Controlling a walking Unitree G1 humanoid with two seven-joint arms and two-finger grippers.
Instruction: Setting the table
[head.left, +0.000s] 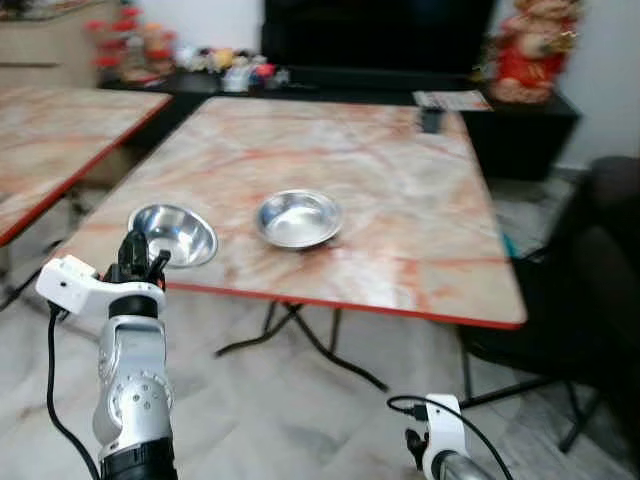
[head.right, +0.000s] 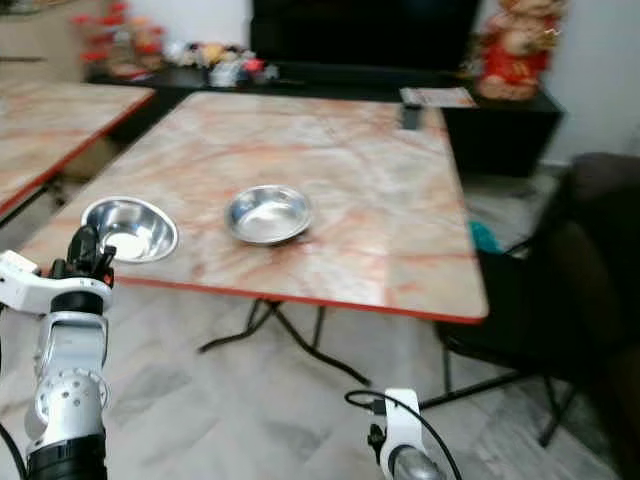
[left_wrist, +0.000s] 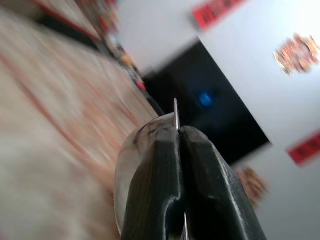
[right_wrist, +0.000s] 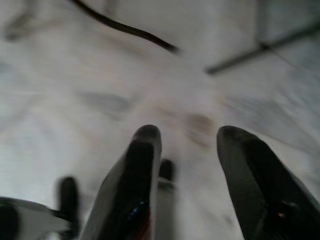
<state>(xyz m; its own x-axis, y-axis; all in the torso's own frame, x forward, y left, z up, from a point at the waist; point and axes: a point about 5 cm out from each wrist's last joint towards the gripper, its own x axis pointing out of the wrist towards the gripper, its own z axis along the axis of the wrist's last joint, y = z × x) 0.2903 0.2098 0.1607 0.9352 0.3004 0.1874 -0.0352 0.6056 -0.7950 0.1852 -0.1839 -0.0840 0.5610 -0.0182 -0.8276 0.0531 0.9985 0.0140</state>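
Observation:
A steel bowl (head.left: 185, 235) is held in the air above the near left corner of the marble-patterned table (head.left: 400, 200). My left gripper (head.left: 140, 255) is at that bowl's near rim. In the left wrist view its fingers (left_wrist: 155, 170) are shut on the thin edge of the bowl (left_wrist: 131, 155). A second steel bowl (head.left: 298, 217) rests upright on the table, a little right of the first. My right arm hangs low at the bottom right, and in its wrist view the right gripper (right_wrist: 185, 145) is open over the pale floor with nothing between its fingers.
Another marble table (head.left: 60, 130) stands at the left. A dark chair (head.left: 600, 280) is close to the table's right side. A black console (head.left: 520, 110) with figurines runs along the back wall. A dark remote (head.left: 432, 120) lies at the table's far right corner.

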